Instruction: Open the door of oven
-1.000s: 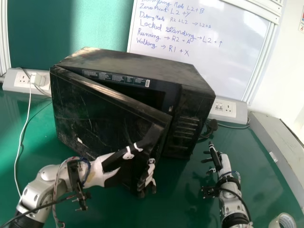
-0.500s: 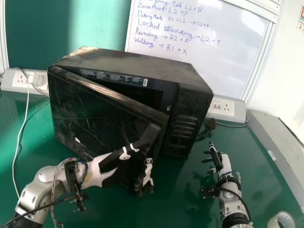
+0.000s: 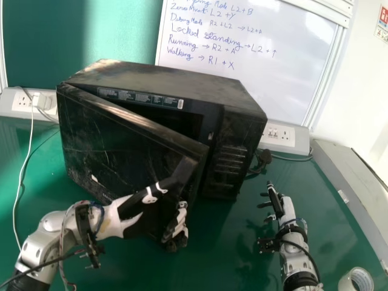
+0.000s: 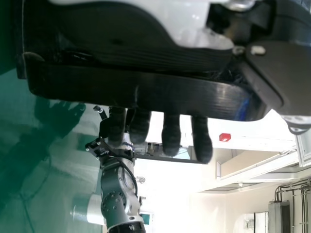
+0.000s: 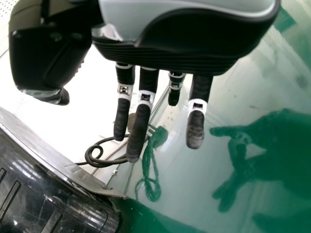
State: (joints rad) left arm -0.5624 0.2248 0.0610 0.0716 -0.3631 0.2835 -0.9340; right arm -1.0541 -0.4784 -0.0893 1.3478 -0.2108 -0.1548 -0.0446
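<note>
The black oven [image 3: 163,79] stands on the table with its door [image 3: 115,145] partly open, a gap showing along the top. At the door's free edge, my left hand [image 3: 174,227] is open against it. In the left wrist view, the door edge [image 4: 146,92] crosses the palm side of my left hand [image 4: 171,135], whose fingertips reach out past it. My right hand [image 3: 281,209] is open over the table, right of the oven and apart from it. Its fingers hang straight in the right wrist view, where my right hand [image 5: 141,124] touches nothing.
Behind the oven are a whiteboard [image 3: 254,79] and wall sockets [image 3: 282,138]. A cable [image 3: 23,182] runs down the left side of the green table [image 3: 218,260]. A tape roll [image 3: 356,280] lies at the front right, near a grey ledge [image 3: 357,182].
My left hand has moved slightly left with the door edge, and the door stands a little wider. The oven and background have shifted left in the head view. My right hand keeps its place there.
</note>
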